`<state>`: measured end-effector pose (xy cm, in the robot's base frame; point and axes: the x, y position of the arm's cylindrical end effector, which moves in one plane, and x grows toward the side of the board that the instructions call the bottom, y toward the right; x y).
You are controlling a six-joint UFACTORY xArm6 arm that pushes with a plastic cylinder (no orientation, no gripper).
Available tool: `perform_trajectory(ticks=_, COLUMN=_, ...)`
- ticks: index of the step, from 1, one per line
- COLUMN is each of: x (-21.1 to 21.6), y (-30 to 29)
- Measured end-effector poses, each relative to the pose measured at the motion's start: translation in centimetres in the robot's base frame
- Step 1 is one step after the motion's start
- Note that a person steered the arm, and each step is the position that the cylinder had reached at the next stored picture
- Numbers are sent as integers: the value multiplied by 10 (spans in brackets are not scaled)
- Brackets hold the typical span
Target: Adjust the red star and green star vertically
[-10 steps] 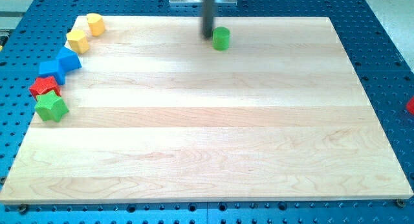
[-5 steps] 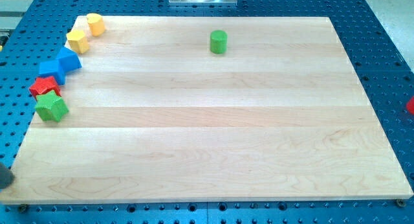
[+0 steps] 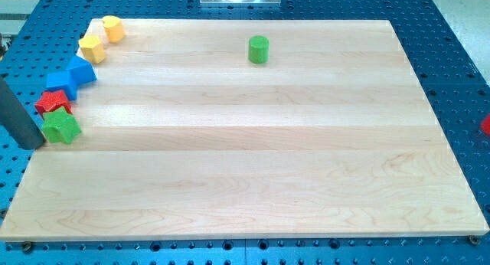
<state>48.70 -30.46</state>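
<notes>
A pale wooden board (image 3: 245, 142) lies on a blue perforated metal table (image 3: 459, 81). My tip (image 3: 34, 145), a bare rod grasping nothing, sits just left of the green star block (image 3: 61, 128), with the red star block (image 3: 52, 103) touching above it.

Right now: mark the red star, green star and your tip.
red star (image 3: 52, 103), camera view, on its top face.
green star (image 3: 63, 127), camera view, centre of its top face.
my tip (image 3: 35, 144), camera view, rod's very end, just left of the green star.

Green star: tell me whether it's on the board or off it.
On, barely: the green star sits at the board's left edge, my tip beside it.
</notes>
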Motion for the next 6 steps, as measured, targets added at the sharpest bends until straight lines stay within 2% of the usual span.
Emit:
perform_trajectory(ticks=2, x=-25, y=0)
perform_trajectory(ticks=6, x=-30, y=0)
